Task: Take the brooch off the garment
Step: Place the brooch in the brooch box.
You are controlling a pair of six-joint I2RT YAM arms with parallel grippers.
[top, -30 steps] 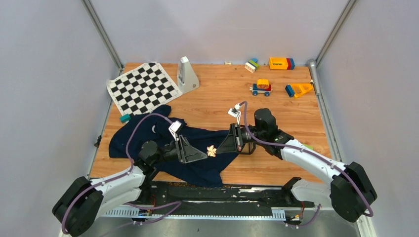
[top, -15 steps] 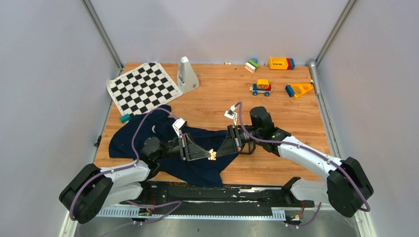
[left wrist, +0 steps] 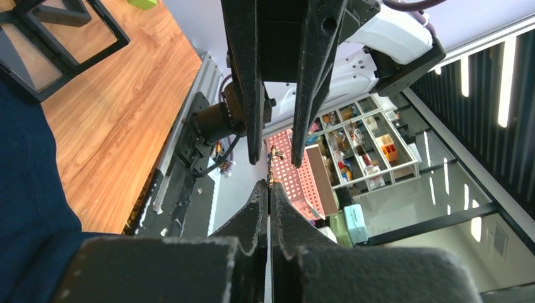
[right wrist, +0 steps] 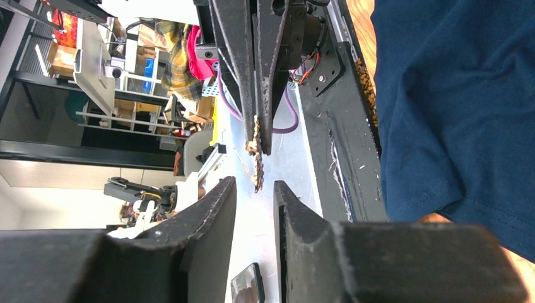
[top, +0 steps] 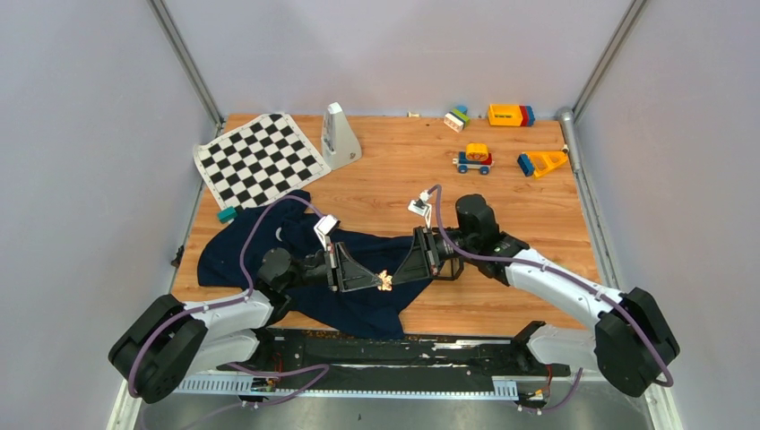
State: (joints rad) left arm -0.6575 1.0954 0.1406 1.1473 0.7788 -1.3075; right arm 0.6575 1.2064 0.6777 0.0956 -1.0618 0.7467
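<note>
While both arms reach inward over the near half, counts run as follows.

- 1 wooden table (top: 385,179), walled on three sides.
- 1 navy garment (top: 358,309), crumpled at near left. Its left side lies at the table's left edge and its near hem at the front edge.
- 1 chequered mat (top: 258,159) at the far-left corner, just apart from the garment.
- 2 arms, tips meeting over the garment's right part.
- 1 white wedge-shaped object (top: 339,136), upright beside the mat.
- 6 small toys: a toy car (top: 472,159), an orange wedge (top: 543,162), an orange block (top: 510,115) and a striped block (top: 457,118), all far right; a teal block (top: 227,215) between mat and garment; a lime-green block at near right.
- 1 gold brooch (right wrist: 256,161).

Left gripper (left wrist: 269,186): fingers pressed together, pinching the brooch at their tips.
Right gripper (right wrist: 255,183): fingers parted by a narrow gap, holding nothing, tips just short of the brooch and facing the left gripper.

Wrist views show no cloth around the brooch. Its pin is free of the fabric.

Open room: bare wood across the table's middle and far centre, and at near right beyond the garment's edge.
</note>
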